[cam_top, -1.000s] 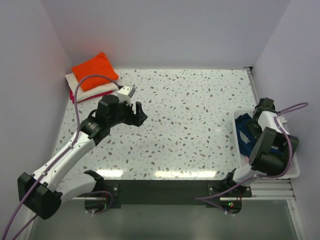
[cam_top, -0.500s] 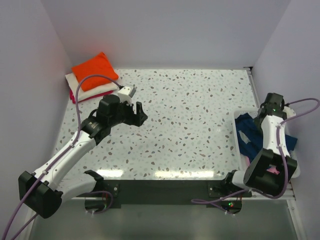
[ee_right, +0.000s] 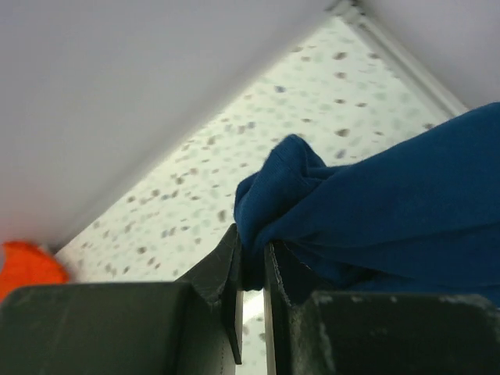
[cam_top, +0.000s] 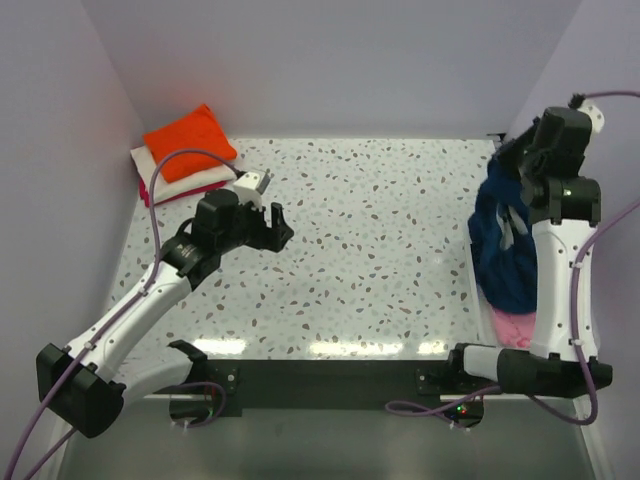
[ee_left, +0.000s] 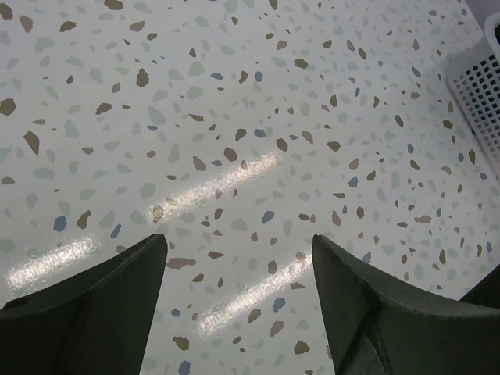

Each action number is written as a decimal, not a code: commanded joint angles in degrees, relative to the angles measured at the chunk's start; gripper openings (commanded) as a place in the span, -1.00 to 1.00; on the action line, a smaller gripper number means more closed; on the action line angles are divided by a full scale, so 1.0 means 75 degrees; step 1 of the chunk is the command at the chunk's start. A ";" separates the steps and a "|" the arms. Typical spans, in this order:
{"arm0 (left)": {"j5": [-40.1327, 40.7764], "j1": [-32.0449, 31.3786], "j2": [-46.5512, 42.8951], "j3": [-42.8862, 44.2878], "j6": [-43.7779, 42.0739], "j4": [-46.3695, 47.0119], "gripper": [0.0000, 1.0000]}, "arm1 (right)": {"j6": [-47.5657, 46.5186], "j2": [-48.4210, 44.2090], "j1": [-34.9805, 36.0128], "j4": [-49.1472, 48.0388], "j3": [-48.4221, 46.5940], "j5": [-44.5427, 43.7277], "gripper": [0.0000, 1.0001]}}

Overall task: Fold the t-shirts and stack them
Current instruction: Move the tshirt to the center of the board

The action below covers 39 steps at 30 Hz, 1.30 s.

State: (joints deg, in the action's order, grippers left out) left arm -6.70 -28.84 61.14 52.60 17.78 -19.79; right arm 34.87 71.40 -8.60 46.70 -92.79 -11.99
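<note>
Navy t-shirt [cam_top: 505,245] is up in the air at the right edge of the tabletop [cam_top: 380,250], pinched by a bunched fold at its top. My right fingers [ee_right: 226,281] are clenched on that fold, and cloth fills the narrow gap between them.

The tee's long axis is roughly vertical. The pinched end is up by the far right corner. The body drapes down and toward the near edge, and its lower end sags into the white basket [ee_left: 478,101]. A pink tee [cam_top: 515,328] lies in the basket just below the navy hem. I can't tell whether they touch.

Edges: the hanging tee is close to the right wall [cam_top: 600,90], with the basket's wall just to its left. Leftward there's a wide stretch of speckled tabletop between the tee and the left arm.

Left fingers [ee_left: 94,305] are released and spread wide, hovering over the speckled surface left of centre. The basket corner shows at the far right of that wrist view.

The stack sits in the far left corner, against both walls. Orange tee [cam_top: 190,140] is on top, folded, on a cream tee [cam_top: 190,175], with a magenta edge [cam_top: 150,192] showing underneath. The stack is well apart from the navy tee.

Surface is glossy pale terrazzo with light streaks near the front edge. Plain pale walls close in three sides.
</note>
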 commanded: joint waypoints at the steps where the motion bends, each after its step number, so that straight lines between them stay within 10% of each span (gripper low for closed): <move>1: 0.0225 0.0212 -0.0324 0.0018 -0.0086 0.0237 0.60 | -0.0290 0.0452 0.1226 0.0183 -0.1940 0.0087 -1.00; 12: 0.0530 0.0926 -0.0454 -0.0075 0.0055 0.0119 0.64 | -0.0724 0.2153 0.5164 0.0232 -0.5090 0.0109 -1.00; 16: 0.0483 0.1103 -0.0442 -0.0192 0.0254 0.0096 0.65 | -0.0525 0.1358 0.5330 -0.0658 -0.2353 0.0508 -0.89; 18: 0.0530 0.1197 -0.0523 -0.0356 0.0510 0.0084 0.68 | -0.0397 0.0901 0.5330 -0.1056 -0.0889 0.0439 -0.15; 21: 0.0740 0.1244 -0.0629 -0.0800 0.1048 0.0201 0.70 | -0.0233 0.0232 0.5342 -0.1573 0.1761 0.0229 0.34; 28: 0.0811 0.1256 -0.0267 -0.1973 0.2328 0.1090 0.59 | -0.0196 -0.0145 0.5319 -0.1913 0.4542 -0.0557 0.38; 39: 0.1397 0.1267 0.1887 -0.1799 0.3476 0.2158 0.37 | -0.0396 0.0711 0.4804 -0.2733 0.5024 -0.0301 0.35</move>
State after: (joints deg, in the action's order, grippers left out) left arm 1.76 -19.86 71.26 36.97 40.12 -9.80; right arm 32.73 76.07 29.54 30.83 -55.94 -14.90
